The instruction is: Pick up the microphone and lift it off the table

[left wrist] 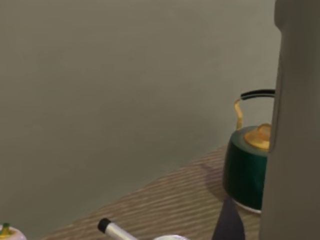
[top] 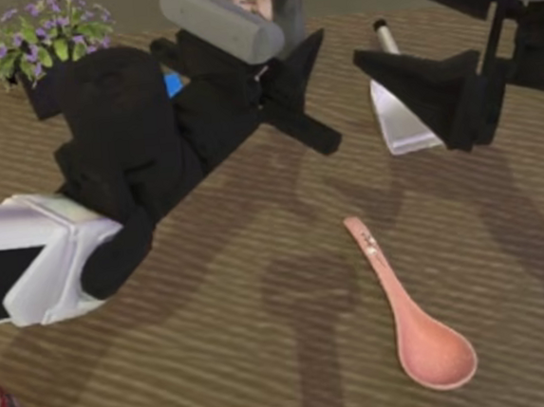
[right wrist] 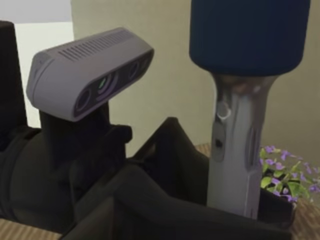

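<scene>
Left gripper [top: 286, 88] grips microphone [right wrist: 240, 125] by grey handle, fingers closed on it; microphone upright, navy head up, clear of tabletop [top: 266, 356]. In top view only handle stub shows, head cut off by frame edge. Right gripper [top: 434, 89] hovers right of microphone, above white scoop [top: 400, 121], partly hiding it; cannot tell fingers' state. Pink spoon [top: 410, 315] lies nearer front, well apart from microphone. Kettle [left wrist: 247, 170] half hidden behind handle.

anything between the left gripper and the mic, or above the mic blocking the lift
Nothing visible does. The left gripper is closed on the grey cylindrical handle of the upright, navy foam-headed microphone, and the space above its head is free. The right gripper hangs open, apart, at the brown ribbed table's right.
</scene>
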Controlling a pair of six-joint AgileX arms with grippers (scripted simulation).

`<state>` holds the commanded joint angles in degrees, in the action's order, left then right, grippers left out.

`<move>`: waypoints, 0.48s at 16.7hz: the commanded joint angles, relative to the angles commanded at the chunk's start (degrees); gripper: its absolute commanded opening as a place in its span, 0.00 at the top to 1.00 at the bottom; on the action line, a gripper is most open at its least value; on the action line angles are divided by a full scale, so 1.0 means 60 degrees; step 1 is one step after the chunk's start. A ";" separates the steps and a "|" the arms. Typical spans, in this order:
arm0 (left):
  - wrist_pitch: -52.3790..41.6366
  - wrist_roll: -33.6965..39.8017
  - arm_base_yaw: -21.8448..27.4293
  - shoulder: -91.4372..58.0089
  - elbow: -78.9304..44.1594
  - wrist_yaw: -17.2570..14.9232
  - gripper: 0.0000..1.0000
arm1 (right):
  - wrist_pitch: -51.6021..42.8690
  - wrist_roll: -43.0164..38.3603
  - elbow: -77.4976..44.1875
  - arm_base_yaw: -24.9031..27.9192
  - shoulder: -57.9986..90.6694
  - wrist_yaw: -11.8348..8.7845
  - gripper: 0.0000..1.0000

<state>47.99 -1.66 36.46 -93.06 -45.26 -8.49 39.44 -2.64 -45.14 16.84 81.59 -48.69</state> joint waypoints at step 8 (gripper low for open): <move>0.0000 0.0000 0.0000 0.0000 0.0000 0.0000 1.00 | -0.0151 0.0095 -0.1909 0.1419 0.1816 0.1375 0.00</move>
<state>47.99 -1.66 36.46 -93.06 -45.26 -8.49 38.53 -2.07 -56.59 25.36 92.48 -40.44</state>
